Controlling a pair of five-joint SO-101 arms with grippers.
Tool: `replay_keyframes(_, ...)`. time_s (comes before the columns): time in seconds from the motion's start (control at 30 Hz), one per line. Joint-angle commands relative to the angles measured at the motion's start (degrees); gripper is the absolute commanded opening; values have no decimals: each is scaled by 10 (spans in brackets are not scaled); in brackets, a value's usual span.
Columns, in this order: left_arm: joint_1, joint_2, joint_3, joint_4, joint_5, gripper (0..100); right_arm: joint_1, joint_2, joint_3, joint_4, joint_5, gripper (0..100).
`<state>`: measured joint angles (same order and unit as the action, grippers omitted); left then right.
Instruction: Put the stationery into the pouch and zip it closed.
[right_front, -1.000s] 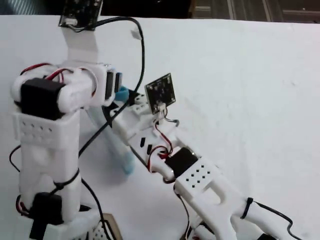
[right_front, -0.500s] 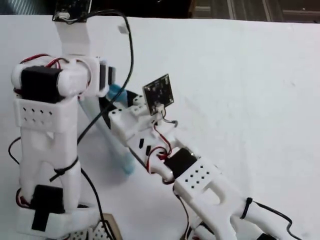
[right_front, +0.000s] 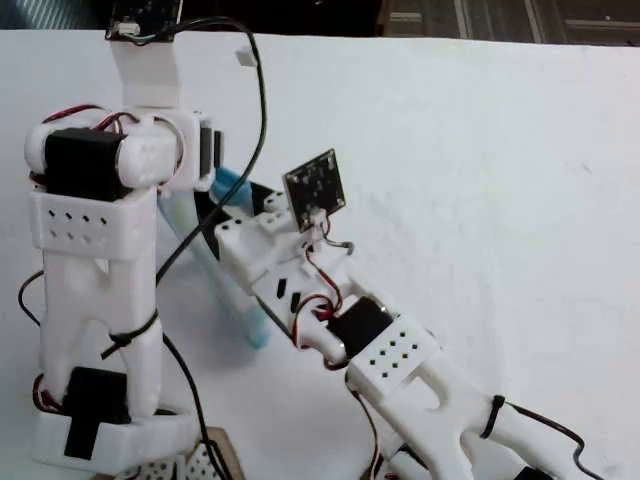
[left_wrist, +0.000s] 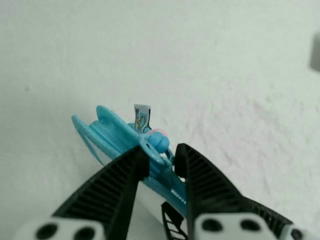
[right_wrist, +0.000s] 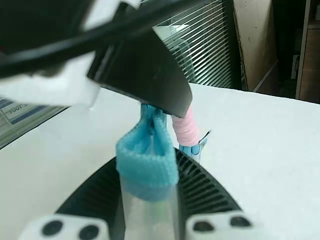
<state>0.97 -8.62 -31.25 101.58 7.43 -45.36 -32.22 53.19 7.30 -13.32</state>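
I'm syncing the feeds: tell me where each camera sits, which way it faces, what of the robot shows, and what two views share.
High view: fixed above the table, looking down on left arm, right arm and the pouch between.
Left wrist view: on the left arm, facing down at the table; left gripper clamps the pouch.
Right wrist view: on the right arm, facing across the table; right gripper holds the pouch, left gripper beyond.
Shared: both wrist views show the pouch and a pink item.

A white table (right_front: 500, 150) stands before slatted blinds (right_wrist: 200, 42) and a wooden panel (right_wrist: 252, 40).
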Motion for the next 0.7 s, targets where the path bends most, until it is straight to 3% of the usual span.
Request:
replay_keyframes(0.0, -14, 0, -11, -2, 4, 72, 7, 30, 6, 3, 4, 18)
replay_keyframes(0.1, -12, 0, -11, -2, 3, 25, 12, 30, 6, 3, 4, 18)
replay_keyframes(0.4, 0, -18, -33, 7, 8, 24, 14, 34, 5, 3, 4, 18)
replay_keyframes(0.67, 59, -98, -26, 10, 16, 23, 14, 36, 6, -9, 4, 18)
